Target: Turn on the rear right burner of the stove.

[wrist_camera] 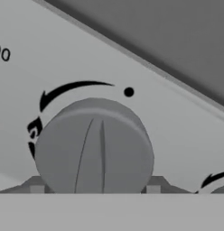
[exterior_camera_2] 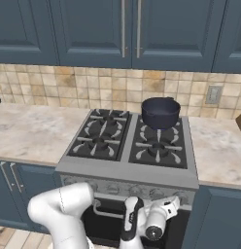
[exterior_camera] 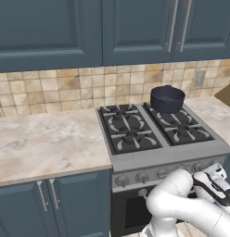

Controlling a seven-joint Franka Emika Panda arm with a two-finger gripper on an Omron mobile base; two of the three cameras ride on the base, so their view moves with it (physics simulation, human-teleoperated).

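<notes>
Blue cabinets [exterior_camera: 52,32] hang over a tan tiled backsplash [exterior_camera: 66,88] and a pale marbled counter [exterior_camera: 42,139], with the stove [exterior_camera_2: 127,177] set into that counter as the landmark; on the stove's black cooktop the rear right burner [exterior_camera_2: 161,127] sits under a dark blue pot [exterior_camera_2: 161,112], behind the front right burner [exterior_camera_2: 157,150]; below the cooktop runs the stove's silver knob panel [exterior_camera: 149,175]; the gripper [wrist_camera: 95,191] is pressed up to the panel's right end, one round grey knob [wrist_camera: 93,146] between its fingertips [wrist_camera: 37,187], flanking it closely; whether they actually clamp it I cannot tell.
</notes>
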